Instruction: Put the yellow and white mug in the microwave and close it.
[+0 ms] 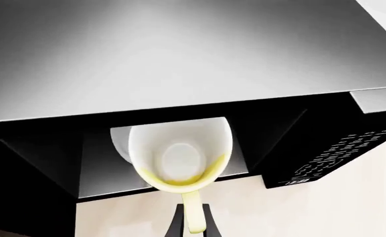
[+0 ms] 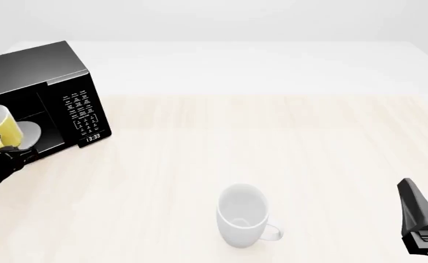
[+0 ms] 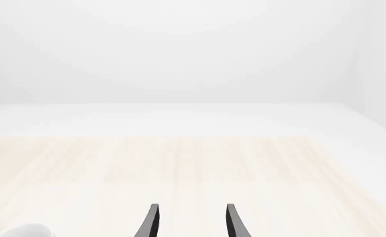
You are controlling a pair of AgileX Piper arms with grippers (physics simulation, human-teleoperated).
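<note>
Pale wood surface (image 2: 287, 159) spans the whole front view, white beyond its far edge. Black microwave (image 2: 49, 98) sits at the far left of the surface, cavity open toward the arms, keypad (image 2: 82, 115) and lit clock display (image 2: 92, 137) on its right panel; door open, visible at the lower left of the left wrist view. All-white mug (image 2: 242, 215) stands upright near the front centre of the surface, handle to its right, well apart from the microwave. Yellow and white mug (image 1: 179, 155) is tipped so its white inside faces the left wrist camera, sitting in the mouth of the cavity over the round white turntable plate (image 1: 121, 143); can't tell if it touches the plate. Left gripper (image 1: 193, 222) is clamped on the mug's yellow handle (image 1: 194, 212), fingers on either side. Right gripper (image 3: 190, 222) is near the front right edge, fingers spread apart with nothing between them, over bare surface.
</note>
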